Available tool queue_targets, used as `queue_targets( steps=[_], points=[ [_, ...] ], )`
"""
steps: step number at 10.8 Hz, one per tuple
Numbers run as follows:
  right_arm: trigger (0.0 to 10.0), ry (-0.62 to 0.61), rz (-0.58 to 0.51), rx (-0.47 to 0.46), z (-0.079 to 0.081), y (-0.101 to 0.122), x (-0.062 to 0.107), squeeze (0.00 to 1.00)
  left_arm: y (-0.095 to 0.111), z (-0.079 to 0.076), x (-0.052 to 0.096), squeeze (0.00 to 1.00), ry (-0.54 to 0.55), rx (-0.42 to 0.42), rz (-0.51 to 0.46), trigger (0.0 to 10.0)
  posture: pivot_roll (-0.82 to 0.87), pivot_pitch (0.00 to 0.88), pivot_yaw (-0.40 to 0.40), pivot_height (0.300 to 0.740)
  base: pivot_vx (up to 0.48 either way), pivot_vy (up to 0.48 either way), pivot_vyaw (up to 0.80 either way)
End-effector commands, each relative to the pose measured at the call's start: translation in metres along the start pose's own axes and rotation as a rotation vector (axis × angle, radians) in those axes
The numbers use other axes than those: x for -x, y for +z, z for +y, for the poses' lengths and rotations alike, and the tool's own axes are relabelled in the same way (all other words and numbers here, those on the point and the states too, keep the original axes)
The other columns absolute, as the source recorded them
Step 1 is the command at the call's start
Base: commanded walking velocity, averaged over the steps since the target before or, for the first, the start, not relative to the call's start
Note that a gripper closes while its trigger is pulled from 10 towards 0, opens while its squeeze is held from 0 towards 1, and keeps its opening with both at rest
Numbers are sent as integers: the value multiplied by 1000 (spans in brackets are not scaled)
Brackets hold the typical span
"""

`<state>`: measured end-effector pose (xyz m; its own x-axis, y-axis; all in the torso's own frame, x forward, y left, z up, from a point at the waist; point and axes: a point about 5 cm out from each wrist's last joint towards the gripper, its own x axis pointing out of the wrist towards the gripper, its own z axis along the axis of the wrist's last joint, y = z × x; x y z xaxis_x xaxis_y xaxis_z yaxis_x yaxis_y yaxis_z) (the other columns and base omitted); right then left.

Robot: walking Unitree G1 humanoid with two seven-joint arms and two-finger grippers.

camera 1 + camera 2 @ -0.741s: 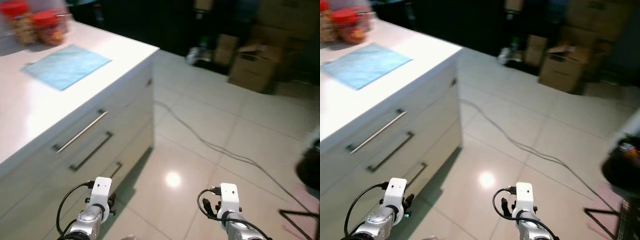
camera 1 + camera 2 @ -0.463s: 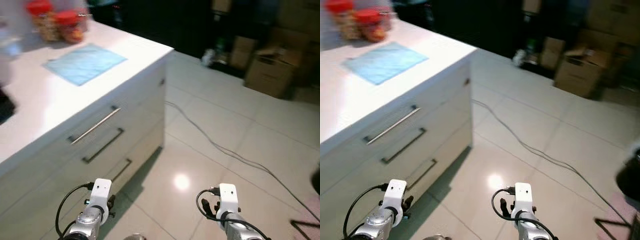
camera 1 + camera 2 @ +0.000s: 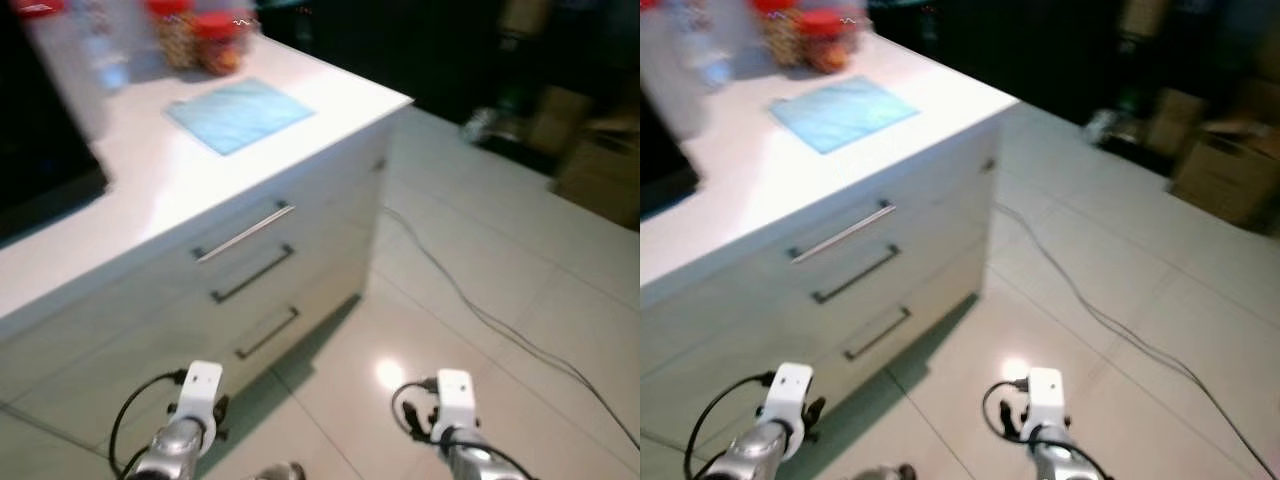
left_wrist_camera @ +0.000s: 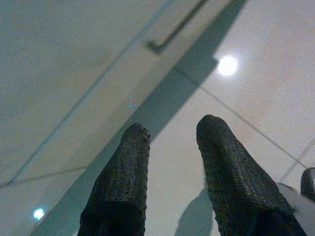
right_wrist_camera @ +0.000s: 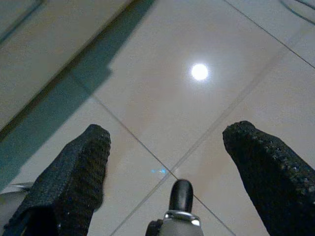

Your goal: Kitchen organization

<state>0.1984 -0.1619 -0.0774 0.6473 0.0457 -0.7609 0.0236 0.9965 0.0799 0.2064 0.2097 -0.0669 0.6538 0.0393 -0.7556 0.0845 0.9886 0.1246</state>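
A white kitchen island [image 3: 150, 190] stands ahead on my left. On its top lie a light blue cloth [image 3: 238, 114] and, at the far end, blurred red-lidded jars [image 3: 200, 45]. A black upright object stands on the counter's near left part. Three drawer fronts with bar handles [image 3: 245, 232] face me. Both arms hang low over the tiled floor. My left gripper [image 4: 172, 130] is open beside the cabinet base, with nothing between its fingers. My right gripper [image 5: 167, 132] is open wide above bare tile.
A dark cable [image 3: 470, 300] runs across the glossy floor to the right of the island. Cardboard boxes [image 3: 600, 170] stand at the far right against a dark background. Blurred clear containers [image 3: 90, 60] stand on the counter near the jars.
The whole view has swung leftward: the island now sits nearer the middle, the black object has come into view at left, and the boxes have slid off to the right. Both grippers are unchanged.
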Motion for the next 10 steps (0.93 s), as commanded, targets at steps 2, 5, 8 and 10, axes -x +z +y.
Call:
queue_targets(
  steps=[2,5,8,10],
  points=[
    [10000,0,0,7,-2,1,0,0,0,-1,0,0,-7,-16,3,10000,8,0,54,740,0,0,800],
    [10000,2,4,1,-1,0,0,0,0,-1,0,0,-10,-19,3,10000,7,0,58,740,0,0,800],
    [10000,3,7,-6,0,-1,0,0,-1,0,0,0,-12,-25,5,10000,9,9,63,740,0,0,800],
    [10000,6,8,-7,0,-1,0,0,-1,0,0,0,-12,-27,7,10000,9,14,64,740,0,0,800]
  ],
)
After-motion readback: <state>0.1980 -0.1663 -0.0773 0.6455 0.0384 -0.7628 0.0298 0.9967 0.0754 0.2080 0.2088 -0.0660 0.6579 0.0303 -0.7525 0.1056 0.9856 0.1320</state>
